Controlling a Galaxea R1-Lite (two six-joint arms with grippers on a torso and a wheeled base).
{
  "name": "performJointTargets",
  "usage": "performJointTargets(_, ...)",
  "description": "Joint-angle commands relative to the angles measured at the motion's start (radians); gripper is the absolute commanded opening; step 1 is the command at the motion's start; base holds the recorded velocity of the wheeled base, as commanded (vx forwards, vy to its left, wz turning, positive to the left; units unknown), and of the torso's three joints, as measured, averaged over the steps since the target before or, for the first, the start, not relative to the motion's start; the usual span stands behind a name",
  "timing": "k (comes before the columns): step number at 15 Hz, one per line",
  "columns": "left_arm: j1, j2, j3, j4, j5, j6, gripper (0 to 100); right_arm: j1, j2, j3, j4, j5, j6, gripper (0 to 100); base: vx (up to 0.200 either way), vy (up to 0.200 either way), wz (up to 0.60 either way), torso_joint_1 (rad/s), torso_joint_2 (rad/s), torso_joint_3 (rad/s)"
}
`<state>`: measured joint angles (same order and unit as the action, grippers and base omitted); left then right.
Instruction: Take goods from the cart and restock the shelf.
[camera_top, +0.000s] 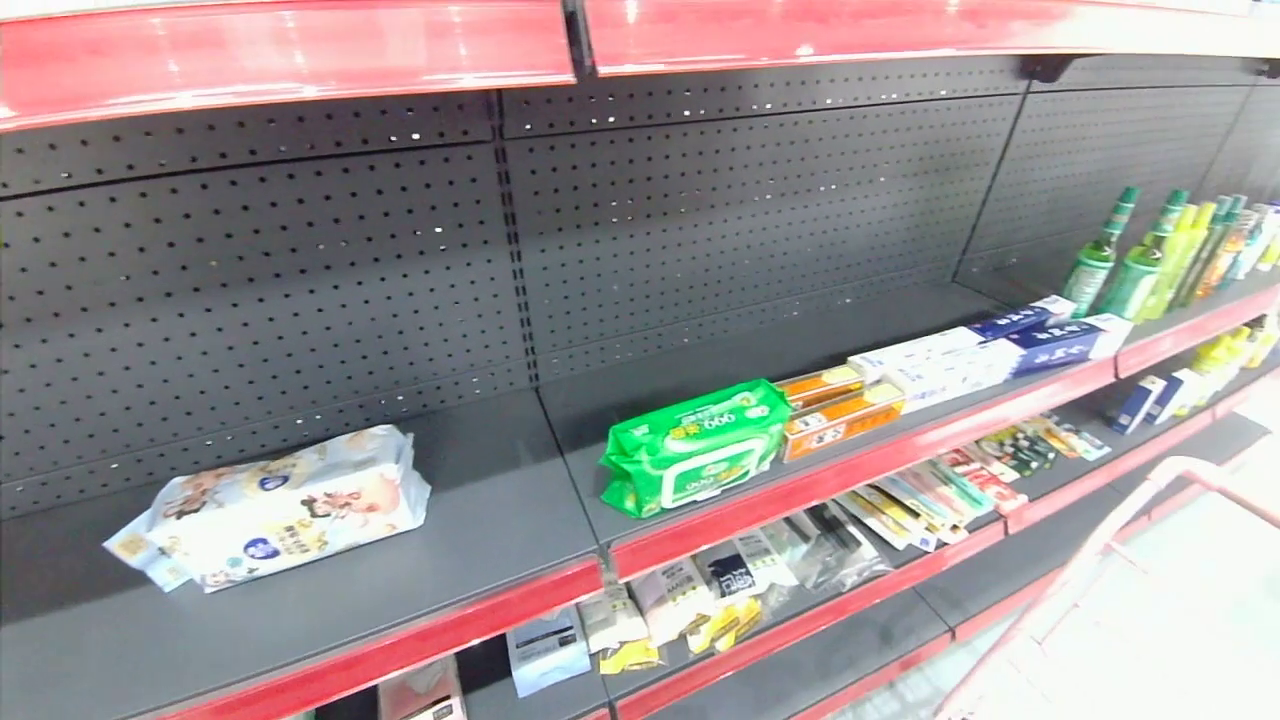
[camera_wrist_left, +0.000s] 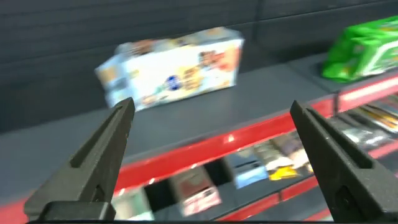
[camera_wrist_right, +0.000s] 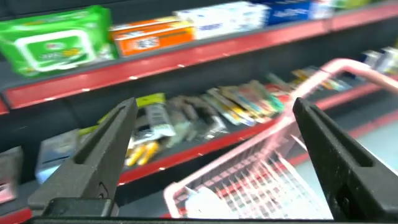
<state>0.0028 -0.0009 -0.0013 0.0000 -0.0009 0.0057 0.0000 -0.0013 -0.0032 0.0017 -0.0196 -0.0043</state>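
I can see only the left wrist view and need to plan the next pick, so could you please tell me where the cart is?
Observer: The pink cart stands on the floor at the robot's right.
Operator: Thank you. Is the arm on that side carrying anything?
Observer: No, the right tool is open and empty, and it points toward the cart.
Operator: And what lies beyond the green pack, please?
Observer: Two orange boxes lie beside it, and white and blue boxes lie farther right.
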Motion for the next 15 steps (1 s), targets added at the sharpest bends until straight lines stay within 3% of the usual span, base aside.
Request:
performJointTargets(1,0.000,0.001,0.000,0.000,-0.001,0.000,100,0.000,0.001,0.000,0.000,0.000,0.001,100,0.000,0.000,-0.60,0.002,0.00,-0.002)
performJointTargets(9,0.000,0.001,0.000,0.000,-0.001,0.000,100,0.000,0.001,0.000,0.000,0.000,0.001,100,0.000,0.000,-0.60,0.002,0.00,0.006)
performJointTargets(15,0.000,0.001,0.000,0.000,-0.001,0.000,100,0.006,0.023,-0.001,-0.002,0.017,0.043,100,0.000,0.000,0.00,0.000,0.00,0.000)
